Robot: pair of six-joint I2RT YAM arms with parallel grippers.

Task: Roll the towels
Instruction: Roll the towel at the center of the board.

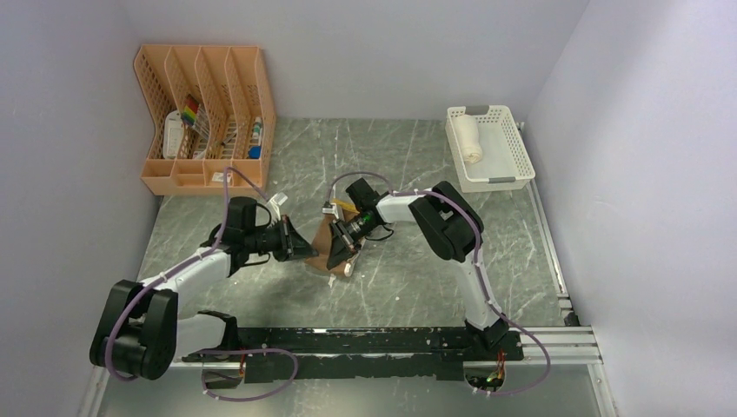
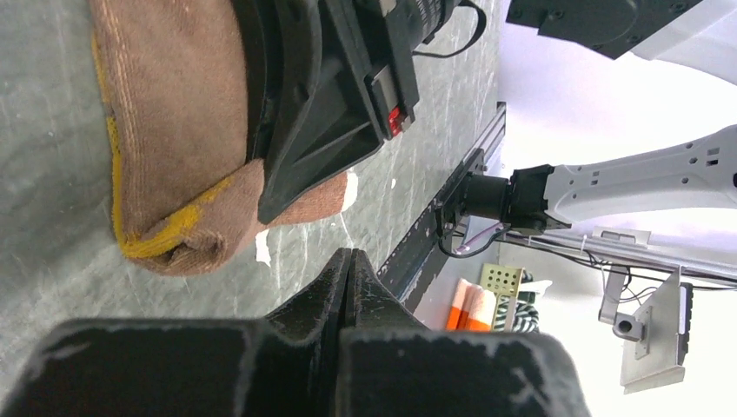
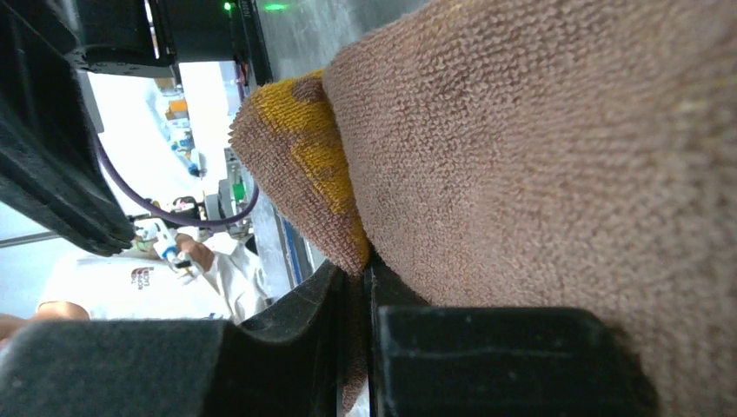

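while the left fingers [image 2: 323,294] press together empty, the right fingers [image 3: 300,308] pinch the brown towel [image 3: 539,174].

The top external camera looks down from high at the near side, far enough back to take in the whole table [image 1: 417,287]. The left wrist camera sights along the left gripper [image 2: 348,261], with the brown towel [image 2: 174,113] close beyond its fingertips. The right wrist camera sits almost against that towel [image 3: 539,156], which fills the view past the right gripper [image 3: 365,278]. All three views share the towel.

The right gripper [image 1: 342,241] covers most of the brown towel [image 1: 322,249]; the contents of the organizer [image 1: 209,113] are too small to identify.
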